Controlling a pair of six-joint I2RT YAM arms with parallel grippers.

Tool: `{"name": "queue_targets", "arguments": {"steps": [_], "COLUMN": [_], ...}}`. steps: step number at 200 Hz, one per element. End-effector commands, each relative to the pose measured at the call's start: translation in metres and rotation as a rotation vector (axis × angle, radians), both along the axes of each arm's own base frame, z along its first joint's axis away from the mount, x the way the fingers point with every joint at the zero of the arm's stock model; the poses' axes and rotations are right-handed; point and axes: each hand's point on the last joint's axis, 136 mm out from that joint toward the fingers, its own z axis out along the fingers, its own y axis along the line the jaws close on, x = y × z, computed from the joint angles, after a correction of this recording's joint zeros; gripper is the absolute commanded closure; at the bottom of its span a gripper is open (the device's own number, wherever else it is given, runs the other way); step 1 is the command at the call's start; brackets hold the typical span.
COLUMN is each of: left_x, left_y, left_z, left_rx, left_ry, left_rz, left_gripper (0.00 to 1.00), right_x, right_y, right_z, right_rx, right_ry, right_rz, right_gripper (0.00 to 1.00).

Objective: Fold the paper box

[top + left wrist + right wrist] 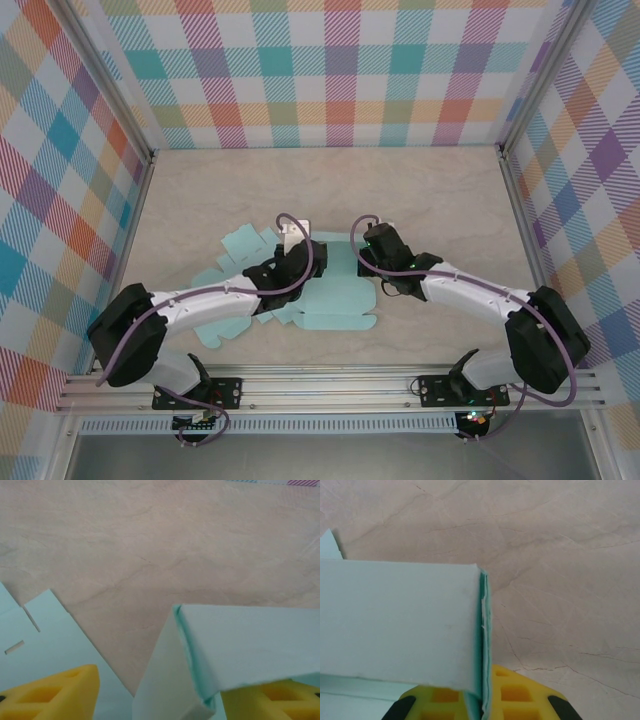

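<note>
- Lying flat on the marbled tabletop [440, 190], the pale teal paper box [335, 305] sits mid-table between both arms. It is partly folded, with loose flaps [235, 245] spread to its left.
- The left arm [190, 310] reaches in from the left, its wrist over the box's left part.
- Left gripper [160, 682]: the yellow fingers [55, 695] stand wide apart and pinch nothing.
- In the left wrist view a flat flap lies under the left-hand finger. The corner of a raised folded wall [240, 645] stands in the gap and overlaps the right-hand finger.
- In the right wrist view the same kind of raised wall runs in from the left and ends in a doubled edge.
- Right gripper [481, 686]: narrow, with the yellow fingers [520, 695] clamped on that doubled edge of the box.
- The right arm [470, 290] comes in from the right, its wrist at the box's right end.
</note>
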Motion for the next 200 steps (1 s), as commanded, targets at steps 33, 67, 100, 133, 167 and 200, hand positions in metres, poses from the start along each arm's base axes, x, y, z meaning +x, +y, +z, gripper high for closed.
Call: {"name": "queue_targets", "arguments": {"steps": [33,67,100,133,167,200], "left_x": [-0.029,-0.037,-0.038,-0.044,-0.048,-0.047], "left_y": [0.002,-0.001,0.007,0.004,0.010,0.021], "left_z": [-0.009,0.009,0.016,0.031,0.052,0.066], "left_rx": [0.011,-0.049,-0.020,-0.052,-0.084,-0.087], "left_ry": [0.037,0.026,0.037,0.043,0.017,-0.016], "left_rz": [-0.017,-0.051,-0.023,-0.066,-0.079,-0.055], "left_gripper": [0.30,0.15,0.16,0.15,0.08,0.03], "right_x": [0.003,-0.007,-0.017,-0.024,-0.031,-0.031], "right_y": [0.003,-0.003,-0.016,-0.038,-0.059,-0.063], "right_z": [0.010,0.010,0.007,0.003,-0.012,-0.037], "right_rx": [-0.006,-0.067,-0.131,-0.175,-0.207,-0.220], "right_ry": [0.003,0.057,0.144,0.301,0.482,0.637], "right_rz": [0.000,0.031,0.053,0.075,0.105,0.143], "right_gripper": [1.00,1.00,1.00,1.00,1.00,1.00]}}
